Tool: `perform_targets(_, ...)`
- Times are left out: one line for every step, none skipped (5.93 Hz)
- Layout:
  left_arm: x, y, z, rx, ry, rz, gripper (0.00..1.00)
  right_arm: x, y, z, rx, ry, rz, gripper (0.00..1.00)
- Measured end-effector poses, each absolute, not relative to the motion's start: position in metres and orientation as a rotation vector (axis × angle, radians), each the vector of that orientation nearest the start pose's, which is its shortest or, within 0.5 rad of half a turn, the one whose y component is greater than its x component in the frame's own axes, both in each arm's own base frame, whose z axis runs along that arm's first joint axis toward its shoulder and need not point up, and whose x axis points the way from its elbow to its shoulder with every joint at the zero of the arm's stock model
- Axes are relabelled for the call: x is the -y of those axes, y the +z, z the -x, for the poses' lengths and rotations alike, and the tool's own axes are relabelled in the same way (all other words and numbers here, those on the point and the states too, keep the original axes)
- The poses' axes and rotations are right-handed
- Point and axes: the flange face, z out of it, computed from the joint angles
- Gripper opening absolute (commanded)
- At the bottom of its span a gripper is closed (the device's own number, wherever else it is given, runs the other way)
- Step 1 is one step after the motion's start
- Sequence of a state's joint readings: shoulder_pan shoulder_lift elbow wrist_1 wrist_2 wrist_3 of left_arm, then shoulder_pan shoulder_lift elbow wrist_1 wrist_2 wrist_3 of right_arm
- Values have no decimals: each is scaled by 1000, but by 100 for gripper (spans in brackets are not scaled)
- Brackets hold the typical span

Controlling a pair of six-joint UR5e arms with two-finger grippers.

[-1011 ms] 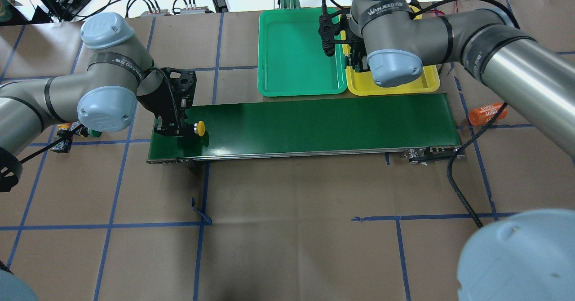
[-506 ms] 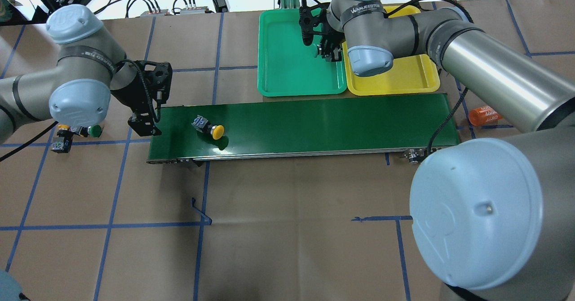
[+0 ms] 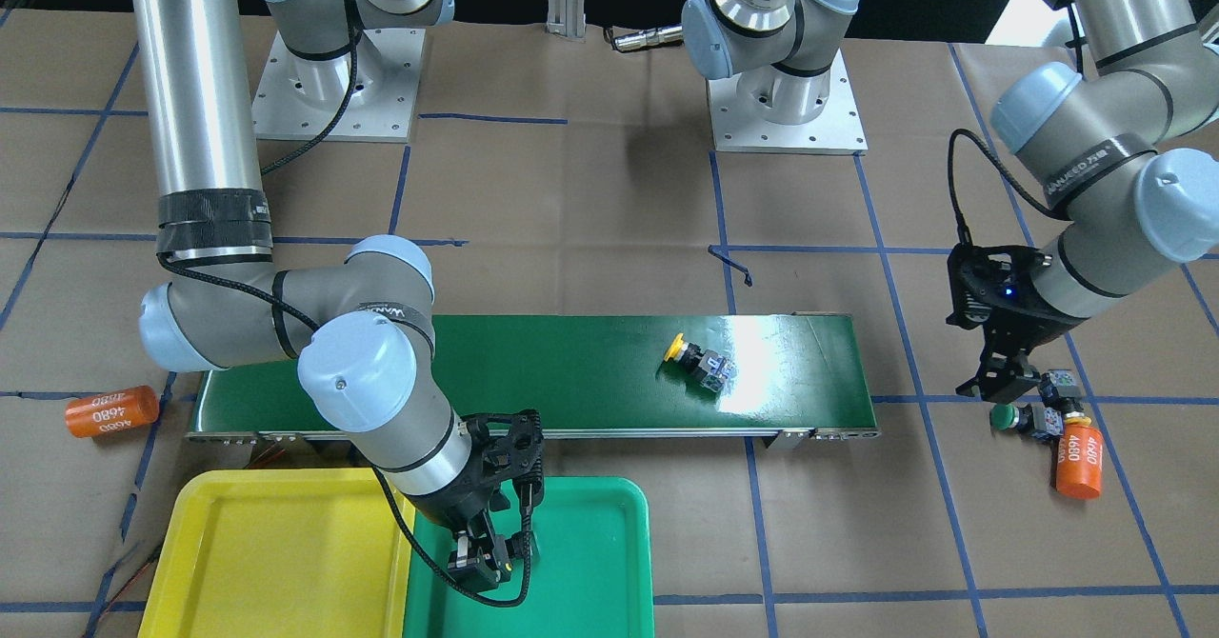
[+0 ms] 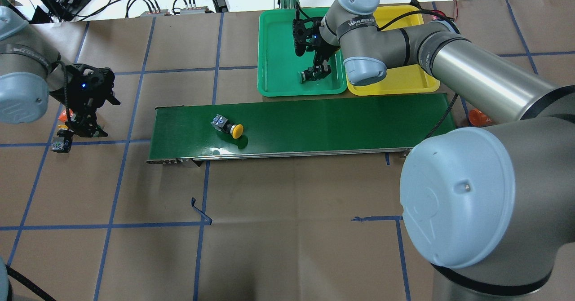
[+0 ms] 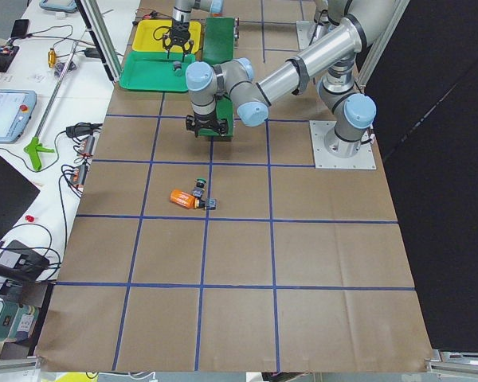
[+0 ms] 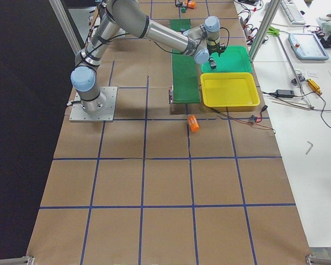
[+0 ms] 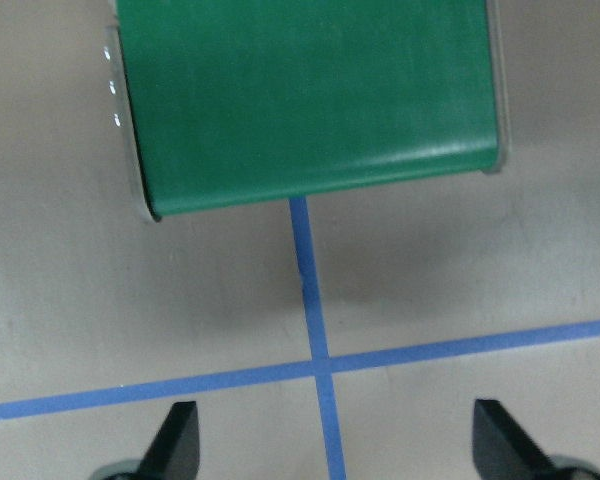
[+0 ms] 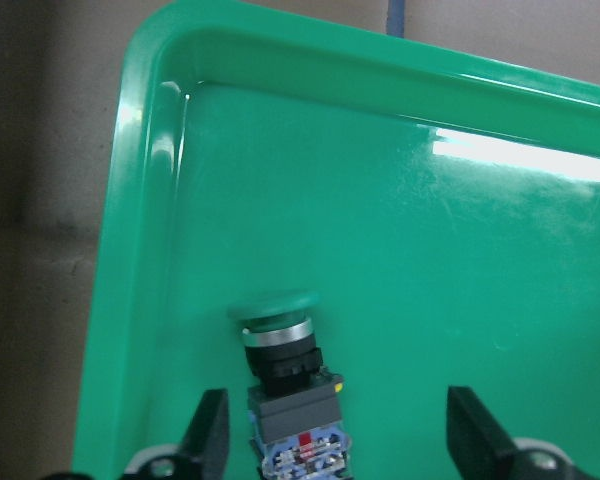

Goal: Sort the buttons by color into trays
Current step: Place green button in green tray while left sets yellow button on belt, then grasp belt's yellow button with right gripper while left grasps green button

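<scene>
Off the belt goes the left gripper [image 4: 87,130]. Half a second back it sat at the belt's end, and now it hangs over the brown paper [image 7: 180,300] on the robot's left, fingers spread wide.

Just beside its fingertips two buttons lie on their sides. The green-capped button [image 3: 1021,419] runs along the table, with its cap aimed at the conveyor belt [image 4: 337,121]. Close by is the yellow-capped button [image 3: 1061,392], its cap turned away from the robot and touching an orange cylinder [image 3: 1078,462].

On to the belt: the belt button [image 4: 229,126] has ridden further to the right. It lies on its side with its long axis diagonal across the belt. The yellow cap leads toward the robot and down the line, and the grey body trails.

Beyond the belt, the two trays sit edge to edge. The right gripper [image 4: 316,73] has slid from the seam into the green tray [image 4: 278,45]. There the tray button [image 8: 285,375] lies on the tray floor near a corner, its green cap toward a rim. It sits between fingers [image 8: 212,440] held wide, and neither touches it. The yellow tray [image 4: 404,78] lies alongside on the right.
</scene>
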State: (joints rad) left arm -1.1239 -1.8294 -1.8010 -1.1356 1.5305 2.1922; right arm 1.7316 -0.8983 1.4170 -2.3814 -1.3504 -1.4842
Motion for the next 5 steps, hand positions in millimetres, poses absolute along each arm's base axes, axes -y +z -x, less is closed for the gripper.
perform_targets(555, 277, -136, 1929, 11, 2420, 95, 684, 262, -261, -2112, -461, 2316, 100)
perform_targets(559, 267, -155, 1910, -37, 2476, 95, 664, 302, -252, -2138, -347, 2319, 100)
perform_targets(560, 253, -176, 1920, -73, 2493, 95, 636, 338, -243, -2146, -230, 2310, 100)
perform_targets(559, 242, -192, 1924, -87, 2485, 95, 602, 361, -228, -2158, -119, 2304, 100)
perform_targets(560, 233, -201, 1914, -89, 2497, 95, 562, 373, -214, -2170, -53, 2297, 100)
